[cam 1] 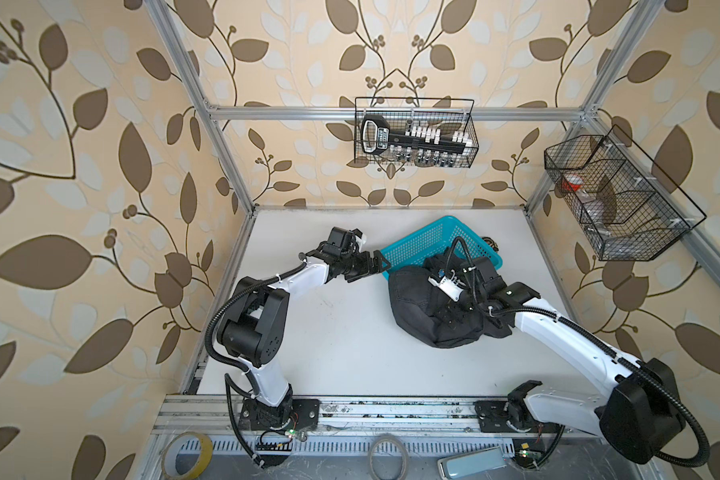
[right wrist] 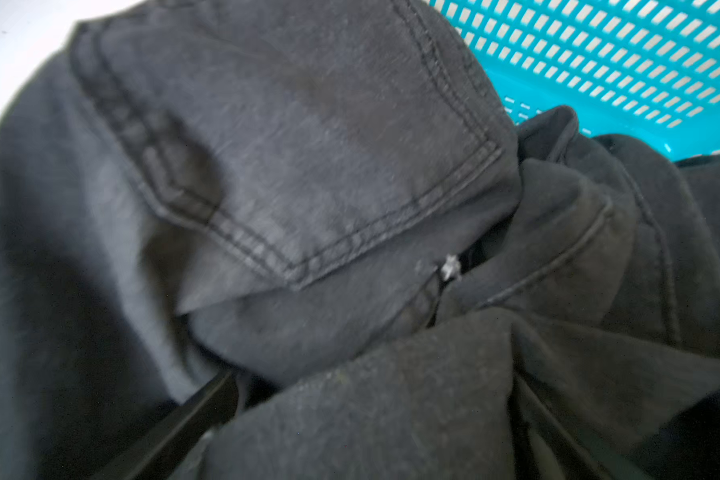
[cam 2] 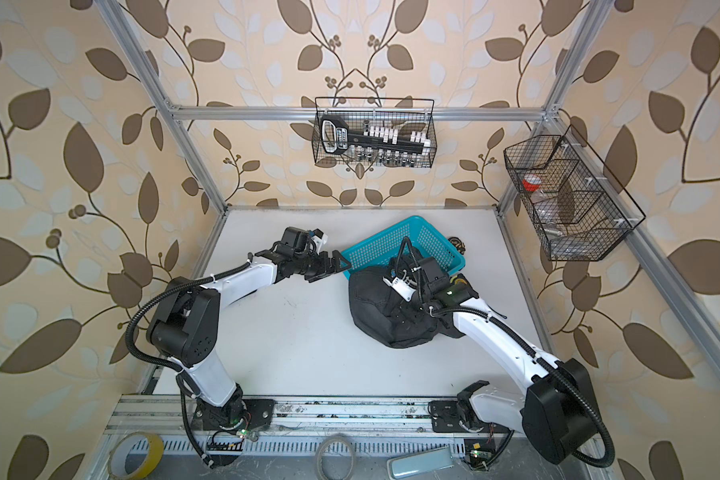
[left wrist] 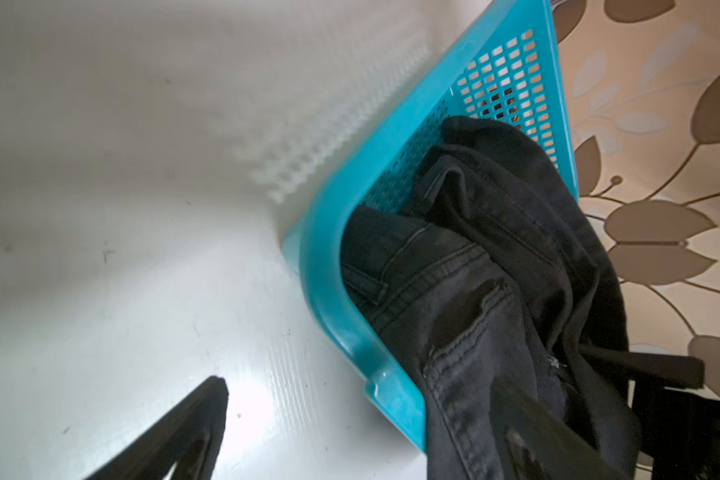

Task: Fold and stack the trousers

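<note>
Packing, it seems: trousers (cam 1: 416, 299) spill from the basket (cam 1: 425, 239), left gripper (cam 1: 377, 266) and right gripper (cam 1: 452, 318) both spread empty; next, pinch cloth, push it in.

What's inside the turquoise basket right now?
Part of the dark trousers lies inside the basket; the rest spills over its rim onto the table. The perforated wall beyond shows bare. Anything beneath the cloth is hidden.
</note>
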You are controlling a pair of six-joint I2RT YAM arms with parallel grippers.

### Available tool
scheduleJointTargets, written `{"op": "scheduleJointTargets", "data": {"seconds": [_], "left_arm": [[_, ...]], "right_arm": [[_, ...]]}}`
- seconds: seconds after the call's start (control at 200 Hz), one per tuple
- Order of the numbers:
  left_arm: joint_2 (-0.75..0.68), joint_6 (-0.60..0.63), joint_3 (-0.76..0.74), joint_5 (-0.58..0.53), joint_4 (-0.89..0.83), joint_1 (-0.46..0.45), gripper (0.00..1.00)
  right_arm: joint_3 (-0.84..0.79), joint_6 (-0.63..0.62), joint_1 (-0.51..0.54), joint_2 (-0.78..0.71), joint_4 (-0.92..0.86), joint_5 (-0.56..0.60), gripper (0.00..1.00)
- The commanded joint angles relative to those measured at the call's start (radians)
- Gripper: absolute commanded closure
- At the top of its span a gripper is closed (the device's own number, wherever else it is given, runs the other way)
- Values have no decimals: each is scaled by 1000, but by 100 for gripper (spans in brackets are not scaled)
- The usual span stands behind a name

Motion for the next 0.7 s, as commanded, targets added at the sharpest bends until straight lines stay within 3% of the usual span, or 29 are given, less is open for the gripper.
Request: {"op": "scheduleJointTargets", "data": {"seconds": [0.0, 0.17, 0.275, 0.53, 0.695], "left_arm": [[-68, -5, 60, -103, -108, -40, 1], [-70, -103, 81, -174, -123, -73, 2], [-61, -188, 100, -236, -100, -83, 10], [4, -351, 159, -291, 7, -86, 27], [70, -370, 203, -253, -10, -90, 45]], "right_arm": [[9, -36, -20, 81, -4, 77, 7], [79, -2, -78, 68, -36, 41, 64], [131, 24, -95, 34, -59, -9, 96], [238, 95, -96, -78, -63, -67, 100], [292, 105, -104, -144, -62, -67, 100]]}}
